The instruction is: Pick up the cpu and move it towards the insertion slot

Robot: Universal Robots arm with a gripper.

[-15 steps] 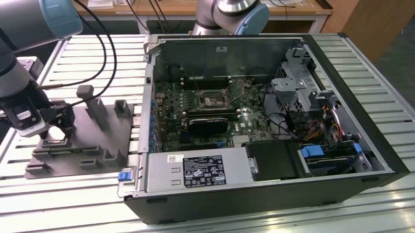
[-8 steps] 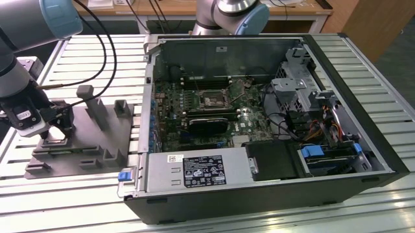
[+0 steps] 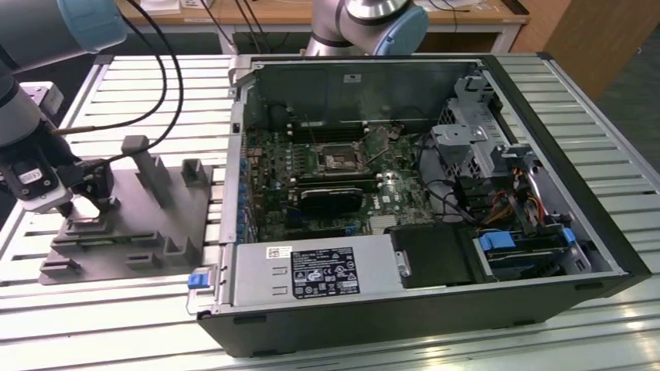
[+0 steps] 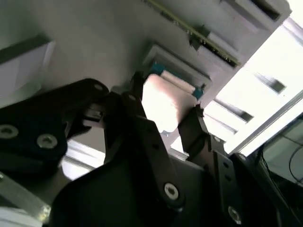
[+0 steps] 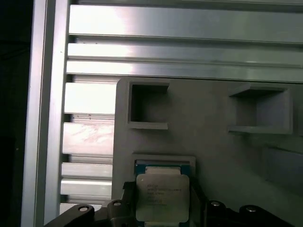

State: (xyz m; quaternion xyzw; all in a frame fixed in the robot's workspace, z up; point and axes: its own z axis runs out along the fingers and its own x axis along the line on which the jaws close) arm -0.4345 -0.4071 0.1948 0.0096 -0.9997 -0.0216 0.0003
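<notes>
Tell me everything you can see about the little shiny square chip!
The cpu is a small flat square with a silver-grey metal top that has small dark print on it. A blue-green edge peeks out along one side. It lies flat, face up, in a shallow square pocket of the grey fixture, near that block's edge beside the ribbed metal table. The black gripper is down right around it. Whether it is actually squeezing the chip cannot be told.

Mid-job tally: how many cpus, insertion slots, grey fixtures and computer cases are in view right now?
cpu: 1
insertion slot: 1
grey fixture: 1
computer case: 1
Total: 4
</notes>
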